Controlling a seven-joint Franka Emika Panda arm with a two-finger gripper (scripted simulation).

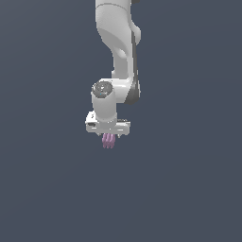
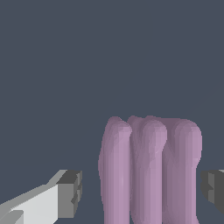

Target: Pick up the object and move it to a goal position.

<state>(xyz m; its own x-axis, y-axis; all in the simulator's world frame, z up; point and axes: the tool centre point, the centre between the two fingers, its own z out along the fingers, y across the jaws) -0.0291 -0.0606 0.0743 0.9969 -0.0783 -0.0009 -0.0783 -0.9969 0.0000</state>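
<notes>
Arm vertical, gripper (image 1: 109,138) pointing down w/ object (image 1: 109,141) between open fingers.

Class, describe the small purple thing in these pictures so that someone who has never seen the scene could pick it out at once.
Start at the big white robot arm hanging down against the plain dark grey background. Follow it down to its white claw; the small mauve-purple lumpy object sits between the claw's dark grey fingertips. It is the only coloured thing, with rounded lengthwise lobes, far narrower than the claw.
</notes>
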